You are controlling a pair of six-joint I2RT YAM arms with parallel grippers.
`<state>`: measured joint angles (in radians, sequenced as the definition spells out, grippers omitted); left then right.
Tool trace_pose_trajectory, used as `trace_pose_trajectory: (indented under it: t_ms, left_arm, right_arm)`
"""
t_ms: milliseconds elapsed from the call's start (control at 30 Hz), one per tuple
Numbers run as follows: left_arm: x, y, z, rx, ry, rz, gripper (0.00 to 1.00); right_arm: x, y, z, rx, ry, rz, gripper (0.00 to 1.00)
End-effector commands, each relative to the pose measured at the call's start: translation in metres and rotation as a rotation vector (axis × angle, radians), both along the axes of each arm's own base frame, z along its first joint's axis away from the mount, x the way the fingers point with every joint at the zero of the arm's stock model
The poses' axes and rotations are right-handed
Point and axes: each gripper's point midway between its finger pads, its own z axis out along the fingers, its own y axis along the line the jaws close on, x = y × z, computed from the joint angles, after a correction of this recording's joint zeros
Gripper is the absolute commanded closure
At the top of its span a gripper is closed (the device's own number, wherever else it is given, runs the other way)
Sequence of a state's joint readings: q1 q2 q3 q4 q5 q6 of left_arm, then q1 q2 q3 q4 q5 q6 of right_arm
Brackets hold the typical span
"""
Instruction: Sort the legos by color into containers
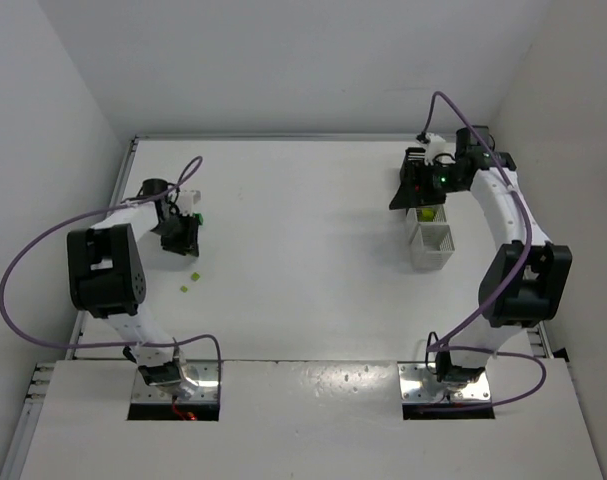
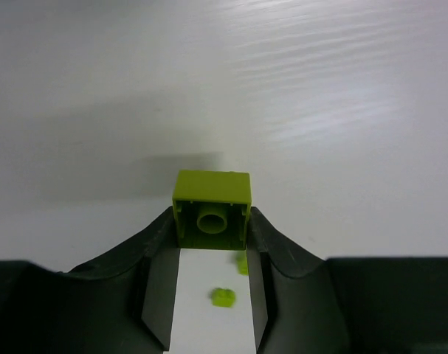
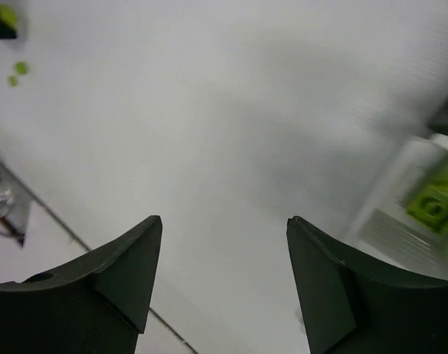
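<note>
The lime-yellow brick [image 2: 211, 203] sits at the very tips of the left gripper [image 2: 211, 225], on the far left of the desk [image 1: 303, 260], with its hollow underside turned toward the wrist camera. The jaws press on its two opposite side walls. That makes a clamp on the brick, though only the last bit of each tip has contact. Whether it is clear of the desk I cannot tell.

By my judgement the piece handles as light, stiff and hard, with glossy faces that slide easily. It won't crush, yet it could pivot or squirt out of so shallow a pinch. The flat side walls are the right place to hold, deeper between the pads if possible.

Two loose lime pieces [image 2: 223, 296] lie on the desk just nearer than the brick. Far right, the right gripper [image 3: 224, 228] hovers with jaws apart and nothing between them, beside a white container [image 3: 390, 221] that holds lime bricks.
</note>
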<state>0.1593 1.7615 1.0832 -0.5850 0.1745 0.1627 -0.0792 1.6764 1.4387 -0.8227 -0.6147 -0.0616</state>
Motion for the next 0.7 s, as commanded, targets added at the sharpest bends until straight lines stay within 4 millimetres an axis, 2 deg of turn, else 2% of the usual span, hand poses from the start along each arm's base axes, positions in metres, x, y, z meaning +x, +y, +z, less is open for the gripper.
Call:
trace_pose_trajectory:
  t_ms: [0,33,67,100,167,200,233,267,300,433,500,667]
  left_arm:
    - [0.020,-0.056,0.076,-0.298,-0.258,-0.217,0.76]
    - [0.021,-0.069,0.095,-0.366,-0.313,-0.270,0.76]
    - [0.015,-0.095,0.123,-0.498,-0.363,-0.345,0.76]
    - [0.013,-0.107,0.133,-0.554,-0.373,-0.382,0.76]
    - [0.003,-0.140,0.159,-0.681,-0.355,-0.465,0.76]
    - [-0.006,-0.158,0.171,-0.816,-0.331,-0.510,0.76]
    - [-0.013,-0.168,0.178,-0.881,-0.316,-0.550,0.76]
    - [-0.027,-0.180,0.182,-0.941,-0.283,-0.605,0.74]
    - [-0.032,-0.188,0.195,-1.007,-0.298,-0.654,0.71]
    - [-0.054,-0.208,0.202,-0.986,-0.327,-0.810,0.69]
    - [-0.076,-0.220,0.205,-1.025,-0.319,-0.891,0.69]
    - [-0.094,-0.231,0.213,-1.096,-0.366,-0.966,0.67]
  right_arm:
    - [-0.022,0.049,0.031,0.189,-0.037,0.180,0.31]
    - [-0.026,0.060,0.034,0.231,-0.036,0.209,0.32]
    - [-0.027,0.067,0.036,0.244,-0.047,0.234,0.32]
    - [-0.031,0.082,0.038,0.252,-0.053,0.280,0.32]
    - [-0.033,0.098,0.043,0.249,-0.089,0.351,0.34]
    - [-0.033,0.113,0.046,0.242,-0.113,0.412,0.34]
    - [-0.038,0.122,0.049,0.261,-0.116,0.460,0.36]
    - [-0.041,0.129,0.043,0.263,-0.107,0.509,0.36]
    - [-0.042,0.143,0.056,0.290,-0.133,0.562,0.36]
    - [-0.036,0.181,0.074,0.424,-0.077,0.592,0.36]
    - [-0.031,0.198,0.087,0.474,-0.106,0.633,0.36]
    - [-0.044,0.241,0.082,0.565,-0.009,0.720,0.34]
